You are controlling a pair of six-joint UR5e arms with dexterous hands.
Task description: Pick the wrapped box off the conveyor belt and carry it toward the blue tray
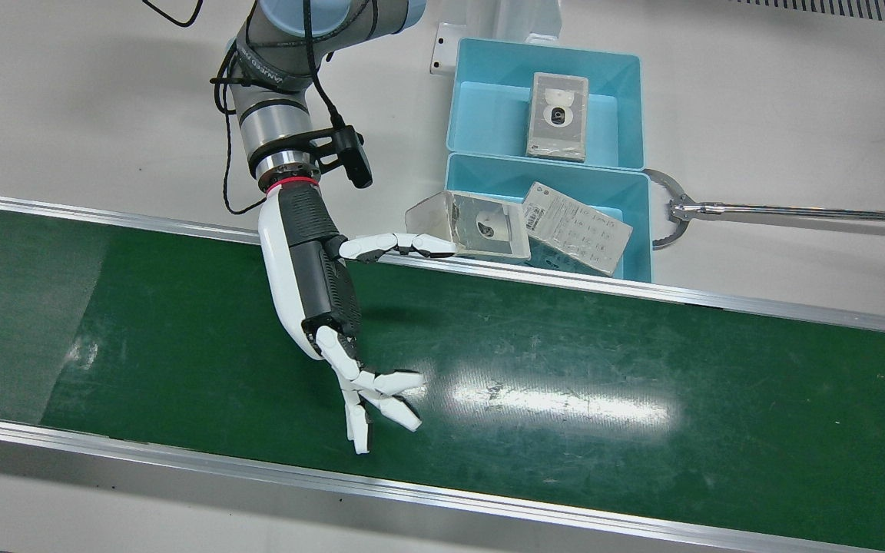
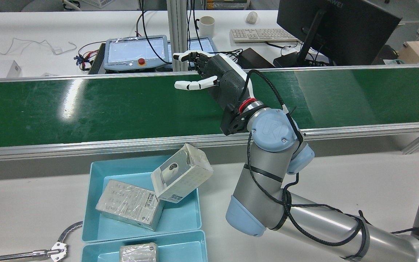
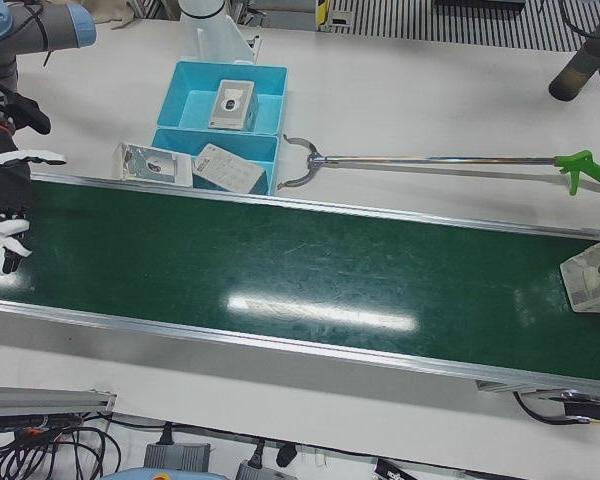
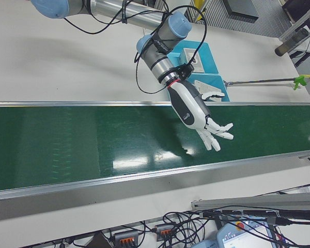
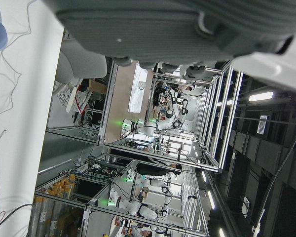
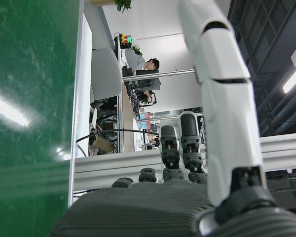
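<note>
A wrapped box [image 1: 473, 224] leans tilted on the edge of the near blue tray [image 1: 642, 230], beside the belt's rail; it also shows in the rear view [image 2: 182, 174] and the left-front view [image 3: 152, 163]. My right hand [image 1: 319, 307] hovers over the green conveyor belt [image 1: 565, 338], open and empty, fingers spread. Its thumb points toward the box, and the rear view [image 2: 216, 82] shows the hand apart from it. A second wrapped box [image 3: 592, 272] sits at the belt's far end. The left hand view shows the left hand's palm [image 5: 187, 24] and the lab beyond it.
A flat wrapped box [image 1: 577, 228] lies in the near tray. A second blue tray [image 1: 481, 69] behind it holds another box [image 1: 558, 115]. A long grabber tool [image 1: 796, 211] lies on the table beside the trays. Metal rails [image 1: 642, 288] edge the belt.
</note>
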